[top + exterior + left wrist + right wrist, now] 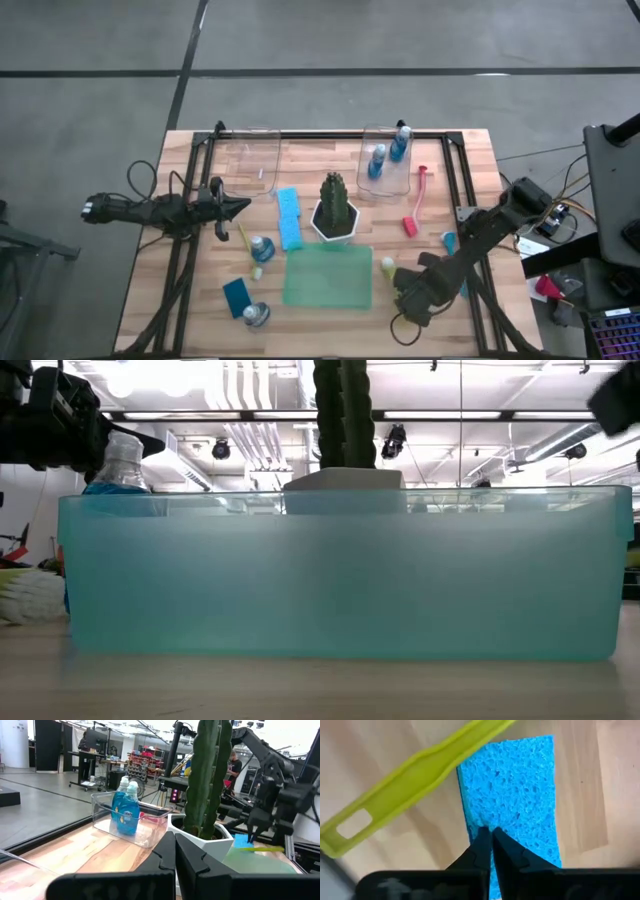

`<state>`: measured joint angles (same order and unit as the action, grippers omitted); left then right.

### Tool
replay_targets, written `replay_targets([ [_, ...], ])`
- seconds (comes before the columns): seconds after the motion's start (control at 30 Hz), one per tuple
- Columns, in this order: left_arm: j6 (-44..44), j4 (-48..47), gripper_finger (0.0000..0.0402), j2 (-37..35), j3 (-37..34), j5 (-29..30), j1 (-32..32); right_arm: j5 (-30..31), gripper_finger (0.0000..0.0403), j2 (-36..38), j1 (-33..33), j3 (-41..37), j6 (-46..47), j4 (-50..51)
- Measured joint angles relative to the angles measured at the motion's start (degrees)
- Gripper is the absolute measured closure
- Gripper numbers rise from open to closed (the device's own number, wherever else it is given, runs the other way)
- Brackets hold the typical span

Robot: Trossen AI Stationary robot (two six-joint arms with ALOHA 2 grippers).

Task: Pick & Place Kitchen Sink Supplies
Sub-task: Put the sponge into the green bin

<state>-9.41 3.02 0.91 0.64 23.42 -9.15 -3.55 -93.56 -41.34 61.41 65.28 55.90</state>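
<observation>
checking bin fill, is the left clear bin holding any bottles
No: in the high view the left bin shows no bottles, while the two bottles stand in the right bin.

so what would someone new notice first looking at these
Probably the dark green plant in its white pot at the table's middle, with the green tray just in front of it. Next, the right gripper, shut above a blue sponge with a yellow brush handle lying beside it on the wood. The two bottles of blue liquid in the clear bin at the back right also catch the eye.
</observation>
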Motion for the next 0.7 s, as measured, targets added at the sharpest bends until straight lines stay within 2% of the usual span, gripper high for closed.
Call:
replay_targets([
  [0.4,0.0,0.0,0.0401,0.0,0.0,0.0,0.0,-0.1,0.0395,12.3,0.1,0.5,13.5,9.4],
  [0.57,0.0,0.0,0.0401,0.0,0.0,0.0,0.0,2.2,0.0395,13.5,0.2,3.6,14.2,10.9],
  [0.7,0.0,0.0,0.0401,0.0,0.0,0.0,0.0,5.1,0.0395,11.1,1.2,8.8,11.4,11.4],
])
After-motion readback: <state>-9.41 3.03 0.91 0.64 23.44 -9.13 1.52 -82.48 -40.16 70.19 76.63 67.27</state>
